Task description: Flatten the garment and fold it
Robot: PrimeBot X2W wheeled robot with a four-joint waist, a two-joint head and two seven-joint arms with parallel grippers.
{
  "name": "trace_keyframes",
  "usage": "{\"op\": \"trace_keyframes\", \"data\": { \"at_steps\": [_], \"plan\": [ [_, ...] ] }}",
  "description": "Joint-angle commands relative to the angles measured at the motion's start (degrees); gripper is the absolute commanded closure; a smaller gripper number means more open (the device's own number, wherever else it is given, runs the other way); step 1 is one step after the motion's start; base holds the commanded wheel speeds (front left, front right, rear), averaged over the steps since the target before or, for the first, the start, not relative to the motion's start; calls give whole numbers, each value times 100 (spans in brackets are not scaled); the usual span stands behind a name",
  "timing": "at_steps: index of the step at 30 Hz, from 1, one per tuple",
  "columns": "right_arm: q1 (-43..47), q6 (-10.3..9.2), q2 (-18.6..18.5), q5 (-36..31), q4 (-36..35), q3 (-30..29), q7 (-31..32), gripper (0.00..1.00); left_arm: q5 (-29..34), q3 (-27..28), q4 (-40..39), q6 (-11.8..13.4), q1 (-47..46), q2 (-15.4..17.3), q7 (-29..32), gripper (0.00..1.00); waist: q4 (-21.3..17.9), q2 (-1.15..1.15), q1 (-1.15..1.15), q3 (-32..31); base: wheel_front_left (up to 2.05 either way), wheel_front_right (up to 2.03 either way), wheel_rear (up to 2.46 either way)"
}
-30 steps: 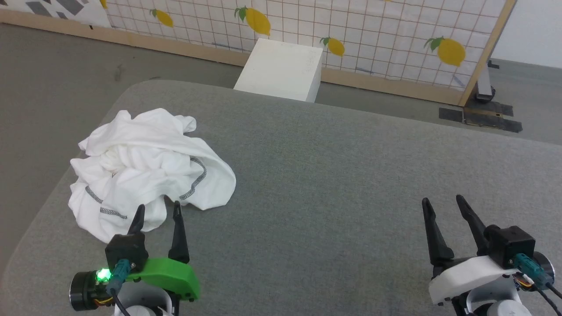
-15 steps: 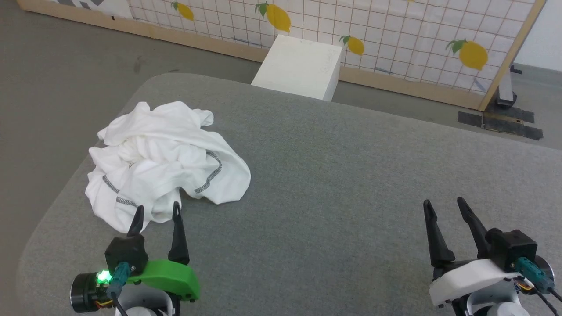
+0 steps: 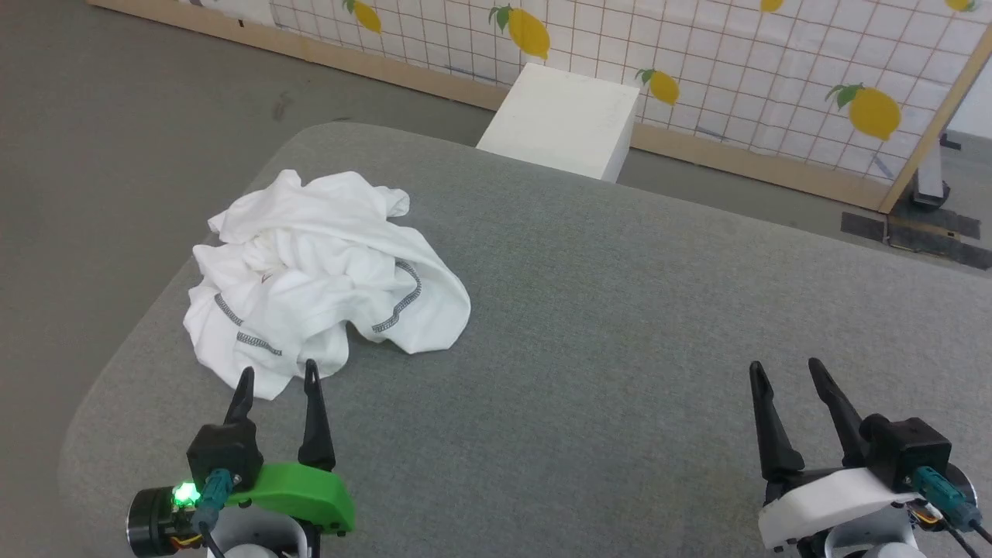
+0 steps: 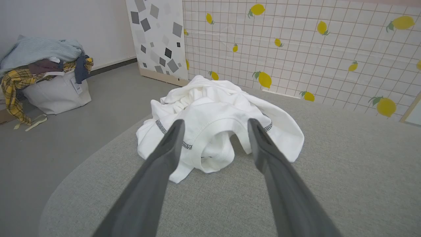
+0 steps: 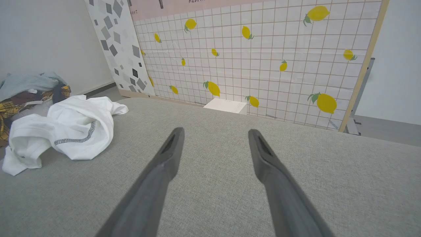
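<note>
The garment (image 3: 318, 271), a white shirt with grey-black zigzag seams, lies crumpled in a heap on the left part of the grey padded table (image 3: 620, 325). It also appears ahead in the left wrist view (image 4: 217, 125) and at the left of the right wrist view (image 5: 65, 128). My left gripper (image 3: 277, 373) is open, its fingertips just short of the heap's near edge, holding nothing. My right gripper (image 3: 783, 366) stands open over bare table at the lower right, far from the garment.
A white box (image 3: 562, 120) stands on the floor beyond the table's far edge, before a lemon-print partition (image 3: 736, 62). A bag piled with clothes (image 4: 46, 75) sits on the floor to the left. The table's rounded left corner is close to the garment.
The head camera has turned, so the whole picture shifted right. Both grippers stay open in the same posture; the garment has not visibly changed shape.
</note>
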Motion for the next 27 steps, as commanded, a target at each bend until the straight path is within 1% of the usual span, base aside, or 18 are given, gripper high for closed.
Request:
{"op": "trace_keyframes", "data": {
  "at_steps": [1,27],
  "plan": [
    [68,-6,3,52,35,-3,-62,0,-63,-8,19,36,23,-22,-53,0,52,0,0,-2,0,0,0],
    [165,-8,4,175,226,-29,-372,0,-163,-28,262,192,23,-28,-361,0,539,0,0,-12,0,0,0]
  ]
}}
